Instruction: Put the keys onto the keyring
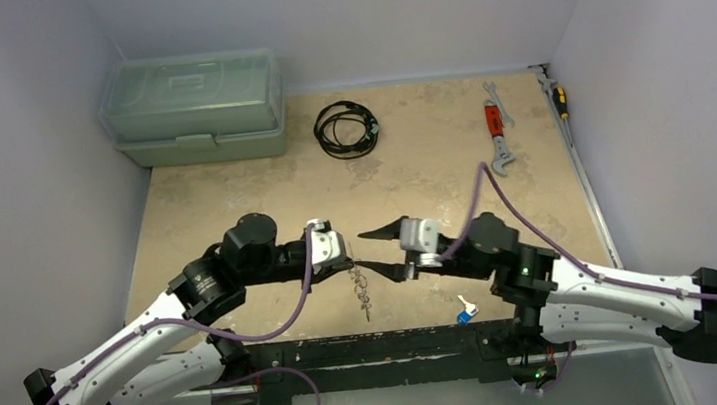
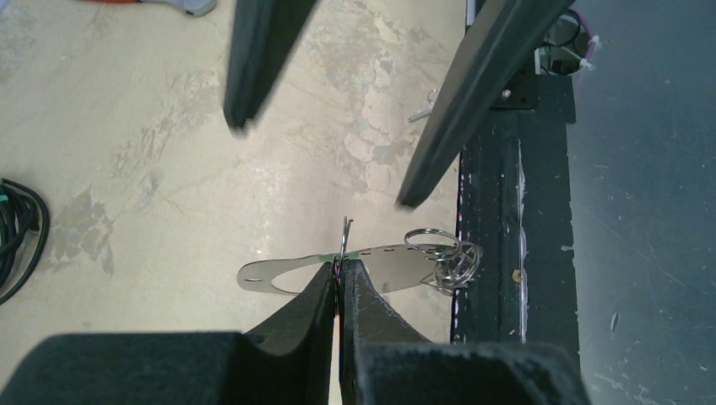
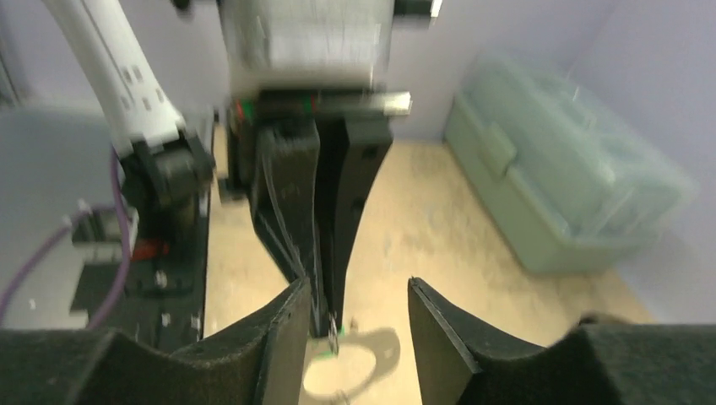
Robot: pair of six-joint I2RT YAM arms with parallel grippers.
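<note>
My left gripper (image 1: pixel 345 256) is shut on the thin silvery wire of the keyring (image 2: pixel 345 236), which pokes up between its fingertips in the left wrist view (image 2: pixel 340 266). A flat silver metal piece with an oval hole (image 2: pixel 270 276) and a bunch of small split rings (image 2: pixel 443 257) hang from it; from above they show as a silver cluster (image 1: pixel 362 295) hanging below the gripper. My right gripper (image 1: pixel 357 250) is open and empty, its jaws either side of the left fingertips (image 3: pixel 359 287). A blue-headed key (image 1: pixel 465 313) lies on the table near the front edge.
A green toolbox (image 1: pixel 194 109) stands at the back left. A black cable coil (image 1: pixel 347 128) lies at the back centre. A red-handled wrench (image 1: pixel 496 133) and a screwdriver (image 1: pixel 557 96) lie at the back right. The black base rail (image 1: pixel 380 346) runs along the near edge.
</note>
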